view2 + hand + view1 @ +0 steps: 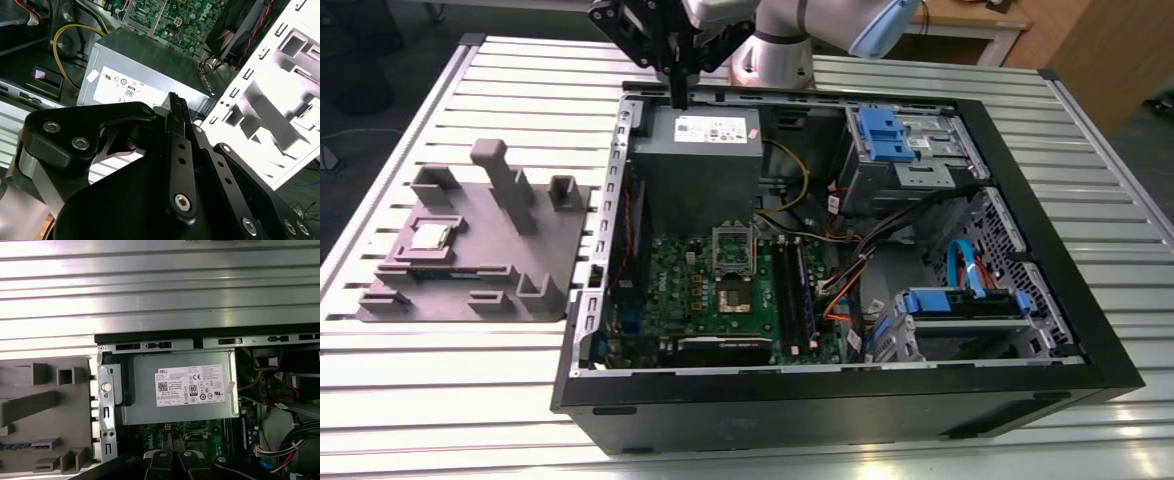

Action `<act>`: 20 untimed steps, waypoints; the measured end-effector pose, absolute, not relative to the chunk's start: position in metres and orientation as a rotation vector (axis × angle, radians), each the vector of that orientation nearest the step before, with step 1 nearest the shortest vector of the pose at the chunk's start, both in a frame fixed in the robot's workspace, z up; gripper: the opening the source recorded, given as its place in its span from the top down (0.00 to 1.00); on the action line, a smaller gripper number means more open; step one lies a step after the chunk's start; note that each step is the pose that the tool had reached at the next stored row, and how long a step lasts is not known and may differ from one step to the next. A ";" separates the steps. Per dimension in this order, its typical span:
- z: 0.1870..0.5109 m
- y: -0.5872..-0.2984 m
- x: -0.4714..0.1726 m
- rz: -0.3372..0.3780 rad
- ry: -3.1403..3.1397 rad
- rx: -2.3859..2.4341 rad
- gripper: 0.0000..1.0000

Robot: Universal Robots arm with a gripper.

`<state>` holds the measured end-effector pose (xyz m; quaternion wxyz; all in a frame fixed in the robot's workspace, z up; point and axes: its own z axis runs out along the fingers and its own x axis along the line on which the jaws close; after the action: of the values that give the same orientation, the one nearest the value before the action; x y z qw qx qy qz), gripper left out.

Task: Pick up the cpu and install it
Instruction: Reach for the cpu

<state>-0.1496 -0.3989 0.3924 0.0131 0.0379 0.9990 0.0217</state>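
Silvery metal tops the cpu (pixel 427 236), flat in the grey fixture (pixel 547 255) beside the case (pixel 827 412), well apart from the gripper (pixel 680 102); probably light, stiff, fragile, best pinched by opposite edges; fingers (pixel 178 107) are pressed together, empty.

A white label (pixel 190 385) lies on the top of the power supply (pixel 142 412), by the rear edge of the computer case (pixel 210 335). It carries a barcode, round certification marks and rows of fine print (too small to make out). A small sticker (pixel 230 386) at the label's corner is illegible.
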 end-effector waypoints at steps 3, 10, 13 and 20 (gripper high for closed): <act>0.392 -0.399 -0.150 0.068 3.113 0.118 0.90; 0.392 -0.399 -0.151 0.068 3.112 0.118 0.90; 0.392 -0.399 -0.152 0.068 3.112 0.118 0.90; 0.392 -0.399 -0.154 0.068 3.112 0.118 0.90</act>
<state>-0.1535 -0.3989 0.3916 0.0131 0.0379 0.9990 0.0217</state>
